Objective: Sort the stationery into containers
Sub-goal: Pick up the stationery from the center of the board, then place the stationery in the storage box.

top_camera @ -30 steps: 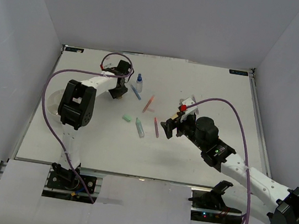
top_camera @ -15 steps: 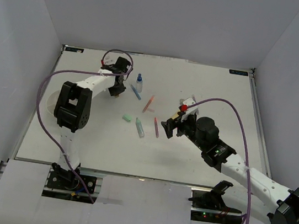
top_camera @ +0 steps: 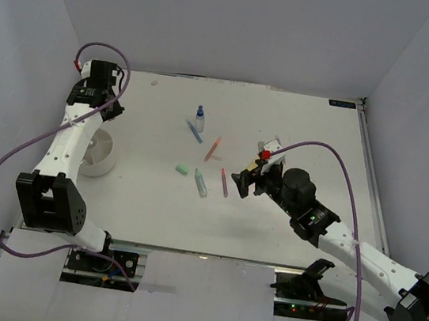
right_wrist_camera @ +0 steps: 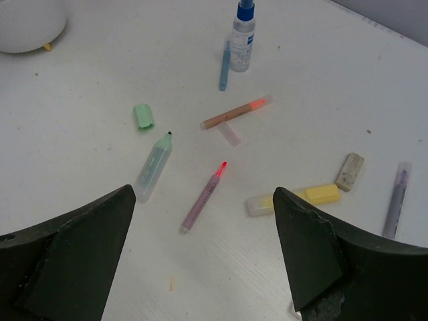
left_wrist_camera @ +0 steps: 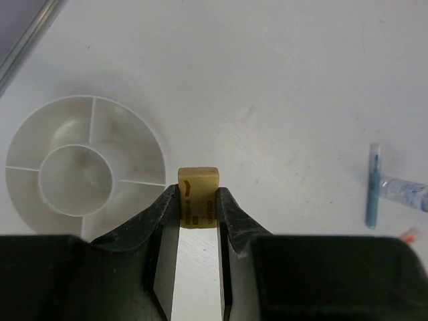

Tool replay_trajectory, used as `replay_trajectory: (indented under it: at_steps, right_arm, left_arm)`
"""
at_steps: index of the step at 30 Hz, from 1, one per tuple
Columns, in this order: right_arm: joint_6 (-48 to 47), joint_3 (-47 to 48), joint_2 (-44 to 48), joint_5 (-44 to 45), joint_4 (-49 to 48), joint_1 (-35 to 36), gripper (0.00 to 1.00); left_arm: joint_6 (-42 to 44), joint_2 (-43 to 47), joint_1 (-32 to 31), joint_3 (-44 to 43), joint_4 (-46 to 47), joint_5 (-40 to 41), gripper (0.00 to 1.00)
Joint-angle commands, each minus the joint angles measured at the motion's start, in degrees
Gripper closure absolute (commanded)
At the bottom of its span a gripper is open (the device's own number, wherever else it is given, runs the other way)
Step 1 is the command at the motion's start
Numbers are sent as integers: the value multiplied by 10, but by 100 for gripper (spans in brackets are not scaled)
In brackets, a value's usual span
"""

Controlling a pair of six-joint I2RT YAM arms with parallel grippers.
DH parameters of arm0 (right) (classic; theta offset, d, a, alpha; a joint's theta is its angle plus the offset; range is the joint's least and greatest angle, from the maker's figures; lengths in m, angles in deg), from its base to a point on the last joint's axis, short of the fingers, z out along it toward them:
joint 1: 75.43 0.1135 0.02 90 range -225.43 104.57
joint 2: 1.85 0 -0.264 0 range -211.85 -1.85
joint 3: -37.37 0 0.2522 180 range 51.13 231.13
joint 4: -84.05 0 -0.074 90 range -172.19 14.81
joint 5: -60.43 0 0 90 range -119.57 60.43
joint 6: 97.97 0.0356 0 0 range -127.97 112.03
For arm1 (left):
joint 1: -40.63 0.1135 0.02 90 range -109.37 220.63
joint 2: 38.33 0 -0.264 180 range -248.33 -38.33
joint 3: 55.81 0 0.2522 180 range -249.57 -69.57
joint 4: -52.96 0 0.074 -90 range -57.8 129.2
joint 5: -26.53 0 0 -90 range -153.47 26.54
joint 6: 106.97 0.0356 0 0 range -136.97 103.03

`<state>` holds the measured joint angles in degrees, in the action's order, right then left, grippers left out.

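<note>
While left fingers pinch tan block, dish partly hidden behind; right fingers spread.

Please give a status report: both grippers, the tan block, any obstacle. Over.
Left gripper shut on tan block. Right gripper open above loose pens. Divided dish beside block in left wrist view; nothing seen between them.

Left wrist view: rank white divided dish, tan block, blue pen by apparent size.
Largest: white divided dish, clearly.
Unranked: tan block and blue pen. The pen looks longer and the block wider, but the block is nearer, held by the left gripper.
</note>
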<state>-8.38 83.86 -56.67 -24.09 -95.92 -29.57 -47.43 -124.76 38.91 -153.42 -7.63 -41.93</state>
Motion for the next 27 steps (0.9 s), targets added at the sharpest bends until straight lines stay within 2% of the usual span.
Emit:
replay_trajectory:
  at_steps: [1, 4, 9, 12, 19, 27]
  right_arm:
    - [-1, -6, 14, 3, -32, 1, 10]
    - [0, -7, 13, 2, -37, 2, 10]
    - [0, -11, 20, 1, -38, 2, 10]
    - [-1, -13, 27, 3, -39, 3, 10]
    - [-2, -17, 31, 3, -45, 5, 10]
    - [-3, -18, 41, 4, -45, 7, 10]
  left_arm:
    - [60, 31, 51, 32, -30, -10, 73]
    - [84, 52, 117, 49, -15, -29, 73]
    - [67, 59, 174, 77, 11, -53, 74]
    - [64, 59, 181, 93, 24, -64, 74]
    - [57, 59, 214, 107, 40, -24, 75]
    - [43, 58, 247, 133, 95, -63, 74]
